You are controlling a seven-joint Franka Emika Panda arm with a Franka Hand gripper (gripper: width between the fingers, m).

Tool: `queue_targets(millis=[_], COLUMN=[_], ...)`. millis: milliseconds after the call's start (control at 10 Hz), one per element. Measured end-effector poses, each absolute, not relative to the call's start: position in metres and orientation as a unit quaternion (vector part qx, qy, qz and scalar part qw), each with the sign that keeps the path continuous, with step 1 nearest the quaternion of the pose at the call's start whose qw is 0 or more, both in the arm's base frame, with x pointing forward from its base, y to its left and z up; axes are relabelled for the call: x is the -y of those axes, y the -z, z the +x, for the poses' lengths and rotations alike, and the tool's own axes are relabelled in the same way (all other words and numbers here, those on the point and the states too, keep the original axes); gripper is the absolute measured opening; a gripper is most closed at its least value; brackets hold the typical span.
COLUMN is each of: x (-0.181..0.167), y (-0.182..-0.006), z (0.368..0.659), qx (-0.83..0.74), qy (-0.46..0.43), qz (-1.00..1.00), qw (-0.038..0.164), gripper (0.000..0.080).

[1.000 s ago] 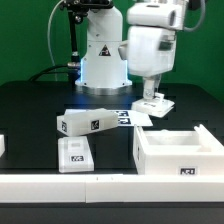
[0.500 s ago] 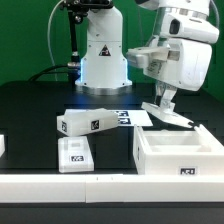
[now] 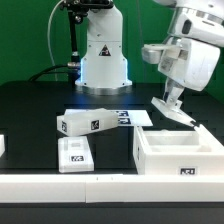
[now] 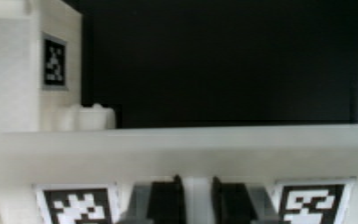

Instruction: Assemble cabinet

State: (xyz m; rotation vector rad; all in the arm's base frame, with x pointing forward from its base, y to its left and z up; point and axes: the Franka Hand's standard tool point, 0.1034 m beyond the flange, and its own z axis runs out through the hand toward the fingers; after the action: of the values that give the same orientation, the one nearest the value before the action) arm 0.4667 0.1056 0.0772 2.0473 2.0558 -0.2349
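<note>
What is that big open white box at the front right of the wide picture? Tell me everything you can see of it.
The open white box looks like chunky matte plastic: four thick walls around a hollow, top open. A small black-and-white square tag sits on its front wall. It stands upright on the black table, just behind the long white rail. Above its back wall the pincer holds a tilted flat white panel; whether they touch I cannot tell.
</note>
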Motion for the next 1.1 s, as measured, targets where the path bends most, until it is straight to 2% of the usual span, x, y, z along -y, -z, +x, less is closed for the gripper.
queue_targets(millis=[400, 600, 1100], x=[-0.1021, -0.1068, -0.1048], y=[-0.0753, -0.0752, -0.0745], z=[0.4646, 0.4655, 0.4684], qx=[-0.683, -0.654, -0.652], qy=[0.092, 0.122, 0.130], qz=[0.715, 0.735, 0.736], qw=[0.116, 0.127, 0.128], gripper=[0.0067, 0.0067, 0.0067])
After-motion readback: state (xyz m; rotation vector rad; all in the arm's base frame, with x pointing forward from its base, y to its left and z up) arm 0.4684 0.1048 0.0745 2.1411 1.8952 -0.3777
